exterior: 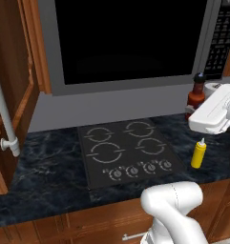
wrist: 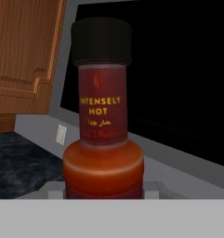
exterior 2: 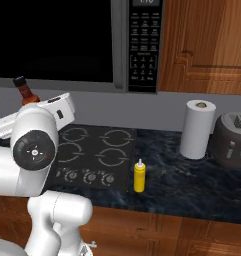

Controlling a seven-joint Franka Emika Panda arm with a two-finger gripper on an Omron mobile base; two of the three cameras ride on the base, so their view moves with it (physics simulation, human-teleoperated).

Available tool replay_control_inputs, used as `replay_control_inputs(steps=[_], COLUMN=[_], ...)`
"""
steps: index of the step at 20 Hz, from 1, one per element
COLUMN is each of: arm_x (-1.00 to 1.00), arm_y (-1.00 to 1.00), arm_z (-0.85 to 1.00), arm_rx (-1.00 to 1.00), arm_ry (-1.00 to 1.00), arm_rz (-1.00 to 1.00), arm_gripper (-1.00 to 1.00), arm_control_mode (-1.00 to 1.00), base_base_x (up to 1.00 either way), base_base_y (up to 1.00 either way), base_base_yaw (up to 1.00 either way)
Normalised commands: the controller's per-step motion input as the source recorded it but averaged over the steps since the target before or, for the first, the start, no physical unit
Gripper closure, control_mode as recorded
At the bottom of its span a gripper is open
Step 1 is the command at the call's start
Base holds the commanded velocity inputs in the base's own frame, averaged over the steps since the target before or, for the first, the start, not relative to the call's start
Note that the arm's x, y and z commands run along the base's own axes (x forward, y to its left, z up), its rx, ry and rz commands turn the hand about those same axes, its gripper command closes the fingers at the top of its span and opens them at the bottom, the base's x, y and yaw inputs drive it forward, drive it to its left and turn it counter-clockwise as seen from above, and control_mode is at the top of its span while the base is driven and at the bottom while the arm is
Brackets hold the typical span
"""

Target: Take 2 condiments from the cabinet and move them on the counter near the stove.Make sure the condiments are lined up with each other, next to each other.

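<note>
My gripper [exterior: 193,112] is shut on the dark red sauce bottle [exterior: 198,93] with the black cap, holding it upright in the air over the stove [exterior: 126,147]. In the hand view its lower body is clamped and the label of the red bottle [wrist: 103,139] faces the camera. My white arm hides the lower part of the red bottle [exterior 2: 25,91] in the right base view. The yellow squeeze bottle [exterior: 198,153] [exterior 2: 139,176] stands upright on the dark counter [exterior 2: 192,182] just right of the stove [exterior 2: 97,150]. The cabinet door [exterior: 14,90] with its grey bar handle [exterior: 4,116] hangs open at the left.
A black-fronted microwave [exterior: 130,38] hangs above the stove. A white paper towel roll [exterior 2: 197,129] and a toaster [exterior 2: 234,140] stand on the counter right of the yellow bottle. A wall outlet [wrist: 61,135] sits on the grey backsplash.
</note>
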Motion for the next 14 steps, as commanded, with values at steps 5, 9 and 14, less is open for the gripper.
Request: replay_control_inputs(steps=[5, 9, 14], arm_x=[0.0, 0.0, 0.0], arm_y=[0.0, 0.0, -0.26], arm_z=[0.0, 0.0, -0.07], arm_rx=[0.0, 0.0, 0.02], arm_ry=[0.0, 0.0, 0.0], arm_rz=[0.0, 0.0, 0.0], arm_gripper=[1.0, 1.0, 1.0], arm_control_mode=[1.0, 1.0, -1.0], base_base_x=[0.01, 0.0, 0.0], base_base_y=[-0.01, -0.03, -0.2], base_base_yaw=[0.0, 0.0, 0.0])
